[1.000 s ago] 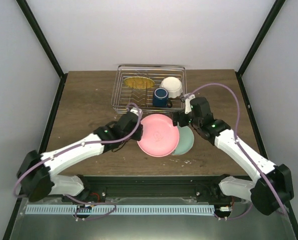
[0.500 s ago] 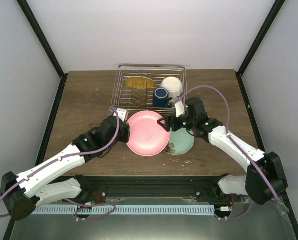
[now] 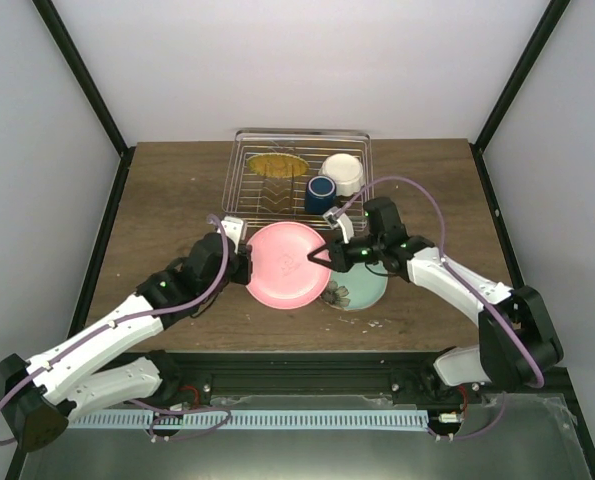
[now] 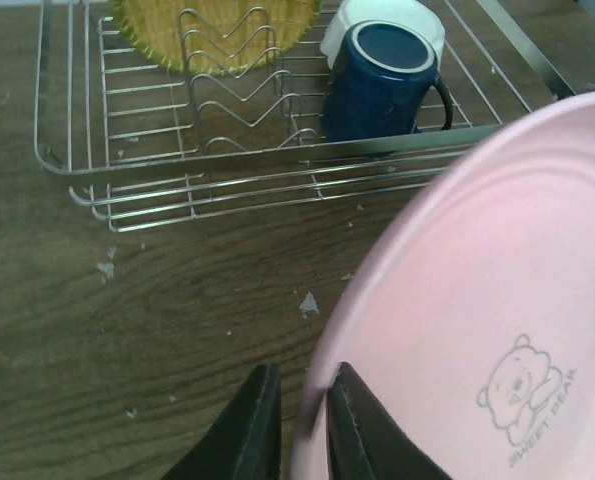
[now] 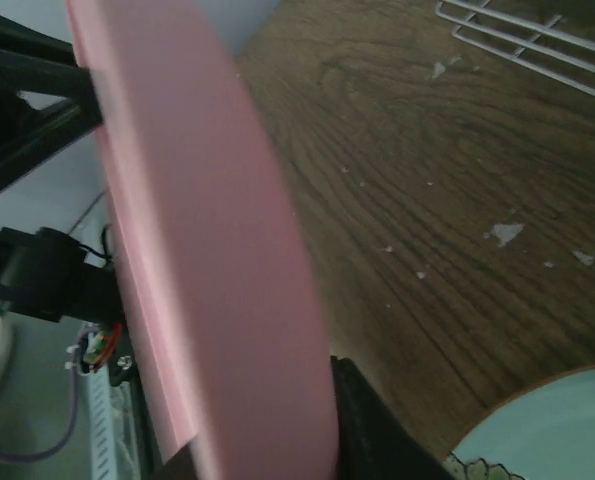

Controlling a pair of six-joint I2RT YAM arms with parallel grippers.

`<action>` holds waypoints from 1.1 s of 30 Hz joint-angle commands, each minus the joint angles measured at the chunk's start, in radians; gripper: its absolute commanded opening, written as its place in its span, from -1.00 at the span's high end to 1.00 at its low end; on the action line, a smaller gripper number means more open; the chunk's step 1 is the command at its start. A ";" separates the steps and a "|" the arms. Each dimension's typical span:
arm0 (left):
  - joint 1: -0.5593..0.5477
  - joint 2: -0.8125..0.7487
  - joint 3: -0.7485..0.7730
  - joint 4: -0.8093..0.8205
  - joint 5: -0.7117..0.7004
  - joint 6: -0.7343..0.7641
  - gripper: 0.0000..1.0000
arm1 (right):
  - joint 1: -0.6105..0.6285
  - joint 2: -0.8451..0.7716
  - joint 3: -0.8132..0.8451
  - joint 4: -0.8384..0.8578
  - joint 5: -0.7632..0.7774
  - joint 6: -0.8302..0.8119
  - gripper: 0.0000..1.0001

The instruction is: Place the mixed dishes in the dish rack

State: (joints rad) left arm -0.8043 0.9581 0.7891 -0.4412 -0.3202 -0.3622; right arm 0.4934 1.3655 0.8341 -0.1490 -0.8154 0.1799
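Note:
A pink plate (image 3: 287, 265) stands tilted on edge above the table, in front of the dish rack (image 3: 233, 186). My right gripper (image 3: 325, 258) is shut on its right rim, one finger (image 5: 367, 420) pressed against the plate (image 5: 207, 250). My left gripper (image 3: 245, 264) straddles the left rim (image 4: 312, 400), its jaws slightly parted and the outer finger (image 4: 262, 420) just off the plate (image 4: 477, 300). A mint-green plate (image 3: 367, 290) lies flat on the table under my right arm. In the rack are a yellow-lime plate (image 3: 277, 165), a dark blue mug (image 3: 320, 192) and a white bowl (image 3: 345, 172).
The rack's front rail (image 4: 277, 163) runs just beyond the pink plate, with the mug (image 4: 377, 85) right behind it. Pale crumbs (image 4: 307, 302) dot the wooden table. Black frame posts stand at the table's back corners.
The right gripper moved in and closed on the pink plate's right rim. The left arm shifted the plate leftward, and its jaws have loosened a little.

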 commanded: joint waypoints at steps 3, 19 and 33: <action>0.009 0.004 -0.004 0.048 0.012 0.000 0.29 | 0.007 -0.018 0.047 -0.038 0.001 -0.049 0.92; 0.096 -0.076 0.043 -0.156 -0.037 -0.086 -1.00 | 0.008 0.008 0.248 0.085 0.450 -0.231 0.99; 0.102 -0.055 0.008 -0.133 -0.020 -0.083 -0.99 | 0.008 0.179 0.122 0.830 0.478 -0.542 0.99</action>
State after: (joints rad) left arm -0.7109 0.9062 0.8097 -0.5846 -0.3470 -0.4454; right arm 0.4953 1.4731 0.9886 0.3733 -0.3294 -0.2268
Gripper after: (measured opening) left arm 0.997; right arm 0.118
